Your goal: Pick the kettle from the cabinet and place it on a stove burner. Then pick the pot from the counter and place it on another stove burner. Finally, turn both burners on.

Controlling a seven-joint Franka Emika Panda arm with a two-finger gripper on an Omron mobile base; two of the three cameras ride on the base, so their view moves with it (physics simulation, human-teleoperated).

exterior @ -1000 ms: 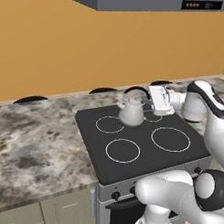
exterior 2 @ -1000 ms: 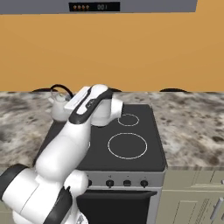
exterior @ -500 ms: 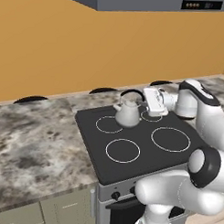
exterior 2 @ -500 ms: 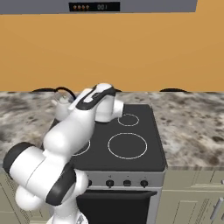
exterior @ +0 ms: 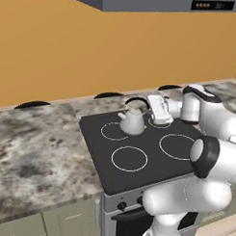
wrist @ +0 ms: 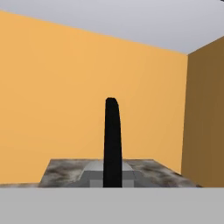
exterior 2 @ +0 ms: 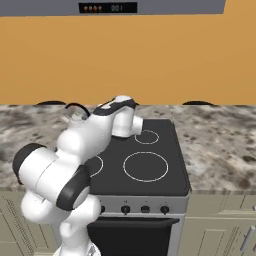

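Note:
The small silver-grey kettle (exterior: 133,122) is low over the right edge of the back-left burner (exterior: 110,131) of the black cooktop (exterior: 152,162); I cannot tell if it touches the glass. My gripper (exterior: 148,105) reaches in from the right and is shut on its arched black handle (exterior: 136,100). In the hand view the handle (wrist: 112,140) rises straight ahead, with the kettle's grey top (wrist: 94,174) below it. In the right base view my arm hides most of the kettle (exterior 2: 74,116). The pot is out of view.
Marble-look counter (exterior: 37,141) runs left of the stove, and more counter (exterior 2: 220,145) lies to its right. Other burner rings (exterior: 129,159) (exterior: 179,146) are bare. Black knobs (exterior 2: 145,209) line the stove front. A range hood (exterior: 157,3) hangs above, against the orange wall.
My gripper has carried the kettle leftward and slightly down over the cooktop, from near the middle back toward the back-left burner. The grip stayed shut.

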